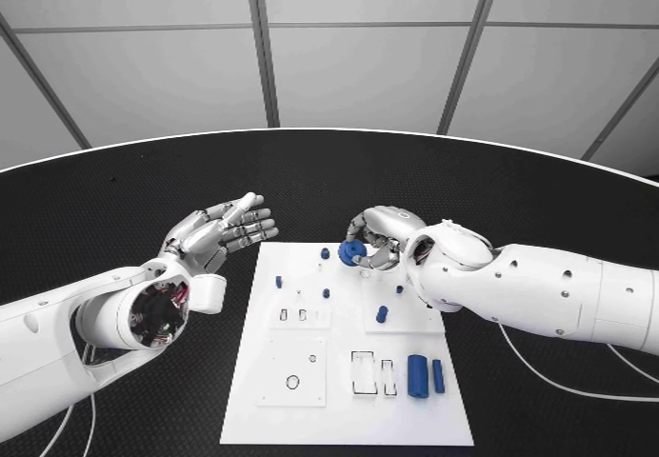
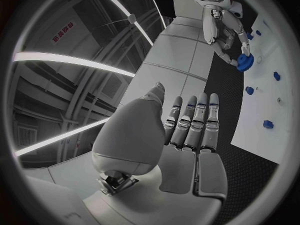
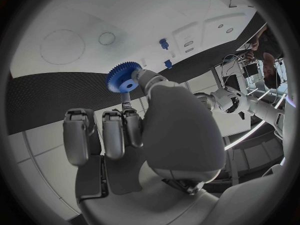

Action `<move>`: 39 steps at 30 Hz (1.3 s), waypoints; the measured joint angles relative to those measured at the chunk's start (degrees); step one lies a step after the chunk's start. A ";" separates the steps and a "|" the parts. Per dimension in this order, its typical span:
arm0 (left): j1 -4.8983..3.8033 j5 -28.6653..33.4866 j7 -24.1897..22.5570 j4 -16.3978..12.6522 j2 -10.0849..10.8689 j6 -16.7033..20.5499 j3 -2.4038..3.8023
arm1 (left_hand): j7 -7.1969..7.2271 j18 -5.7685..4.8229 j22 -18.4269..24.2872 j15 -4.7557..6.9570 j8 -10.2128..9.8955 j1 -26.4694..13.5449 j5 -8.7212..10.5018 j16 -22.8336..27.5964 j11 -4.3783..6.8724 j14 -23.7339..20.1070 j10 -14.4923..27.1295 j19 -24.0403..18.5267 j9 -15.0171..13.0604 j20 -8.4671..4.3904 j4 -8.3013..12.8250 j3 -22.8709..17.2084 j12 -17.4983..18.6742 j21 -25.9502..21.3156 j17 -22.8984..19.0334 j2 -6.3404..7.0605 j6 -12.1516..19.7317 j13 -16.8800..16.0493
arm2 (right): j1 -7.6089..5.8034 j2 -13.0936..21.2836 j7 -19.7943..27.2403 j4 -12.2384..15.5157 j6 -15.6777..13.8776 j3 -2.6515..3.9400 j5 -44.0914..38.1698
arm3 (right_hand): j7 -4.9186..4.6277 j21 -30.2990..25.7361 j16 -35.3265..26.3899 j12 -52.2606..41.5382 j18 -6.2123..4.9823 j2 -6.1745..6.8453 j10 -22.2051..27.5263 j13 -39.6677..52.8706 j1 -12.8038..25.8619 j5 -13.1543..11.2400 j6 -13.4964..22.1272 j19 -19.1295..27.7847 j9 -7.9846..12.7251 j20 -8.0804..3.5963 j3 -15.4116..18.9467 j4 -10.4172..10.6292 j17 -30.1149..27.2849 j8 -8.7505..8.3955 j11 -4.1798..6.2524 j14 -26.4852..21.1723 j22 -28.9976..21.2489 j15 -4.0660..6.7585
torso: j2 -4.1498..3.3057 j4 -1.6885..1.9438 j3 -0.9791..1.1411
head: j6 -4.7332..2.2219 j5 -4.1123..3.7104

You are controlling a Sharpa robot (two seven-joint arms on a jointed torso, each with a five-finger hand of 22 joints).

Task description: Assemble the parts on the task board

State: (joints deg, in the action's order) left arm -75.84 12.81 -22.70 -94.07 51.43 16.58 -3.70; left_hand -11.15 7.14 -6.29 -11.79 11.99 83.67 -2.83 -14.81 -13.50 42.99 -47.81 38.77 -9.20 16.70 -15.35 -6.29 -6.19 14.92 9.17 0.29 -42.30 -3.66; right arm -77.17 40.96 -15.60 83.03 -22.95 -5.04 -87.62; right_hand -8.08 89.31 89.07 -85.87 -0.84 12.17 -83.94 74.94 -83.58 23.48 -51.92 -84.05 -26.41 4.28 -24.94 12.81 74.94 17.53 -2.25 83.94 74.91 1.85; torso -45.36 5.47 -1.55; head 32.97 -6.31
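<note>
Blue toothed plastic gear [image 1: 353, 251] is pinched by the right hand [image 1: 382, 235] above the white task board [image 1: 344, 400]. Left hand [image 1: 220, 230] is spread, holding nothing. Risk: thin pinch, so the gear may tilt or drop.

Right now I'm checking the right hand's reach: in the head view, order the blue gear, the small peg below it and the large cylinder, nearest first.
From the right hand:
1. Blue gear, held in its fingers.
2. Small peg, mid-board.
3. Large cylinder, near the board's front edge.
</note>
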 measured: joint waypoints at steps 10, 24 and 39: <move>-0.01 0.00 0.03 -0.11 -0.33 0.04 0.01 | 0.00 0.00 -0.01 0.00 0.00 0.00 0.00 0.00 0.00 0.00 0.00 0.00 0.00 0.00 0.01 0.00 0.00 0.00 0.00 0.00 0.00 0.00 | 0.00 -5.99 -0.32 -4.18 1.08 0.00 -2.49 | 0.00 0.00 0.00 0.00 0.00 0.37 0.00 -0.01 0.84 -0.01 0.00 0.00 0.00 0.00 -0.33 0.00 -0.01 0.00 0.00 0.00 0.00 0.00 | -0.22 0.21 -0.10 | -0.21 0.30; -0.02 0.00 0.02 -0.24 -0.59 0.11 0.01 | 0.00 0.00 -0.02 0.00 0.00 0.00 0.00 0.00 0.00 0.00 0.00 0.00 -0.01 0.00 0.01 0.01 0.00 0.00 0.00 0.00 0.00 0.00 | 0.02 -9.84 -0.54 -6.23 3.57 -0.05 -2.75 | 0.00 0.00 0.00 0.00 -0.01 0.68 0.00 -0.02 1.13 -0.09 0.00 0.00 0.00 0.00 -0.49 -0.16 -0.02 0.00 0.00 0.00 0.00 -0.01 | -0.38 0.30 -0.13 | -0.01 0.35; -0.03 -0.01 0.04 -0.33 -0.55 0.02 0.02 | 0.22 0.00 0.07 0.00 0.00 0.00 0.00 0.00 0.00 0.00 0.00 0.00 0.06 0.00 0.01 0.01 0.00 0.00 0.00 0.00 0.22 0.00 | 0.03 -10.56 -0.70 -7.11 6.69 -0.10 -2.13 | 0.00 0.00 0.00 0.00 -0.01 0.66 0.00 -0.02 1.57 -0.30 0.00 0.00 0.00 0.00 -0.79 -0.16 -0.03 0.00 -0.01 0.00 0.00 -0.01 | -0.29 0.21 -0.07 | 0.19 0.30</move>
State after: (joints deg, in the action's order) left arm -75.87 12.80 -22.65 -94.40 50.88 16.60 -3.68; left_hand -10.93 7.14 -6.22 -11.80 11.99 83.66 -2.83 -14.81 -13.50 42.99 -47.81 38.77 -9.14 16.70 -15.34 -6.28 -6.19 14.92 9.17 0.29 -42.08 -3.66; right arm -77.15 30.39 -16.30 75.92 -16.25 -5.13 -89.75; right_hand -8.08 89.31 89.06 -85.86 -0.86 12.83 -83.94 74.91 -82.01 23.17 -51.92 -84.04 -26.41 4.28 -25.73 12.64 74.92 17.53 -2.26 83.94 74.91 1.84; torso -45.65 5.68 -1.62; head 33.16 -6.01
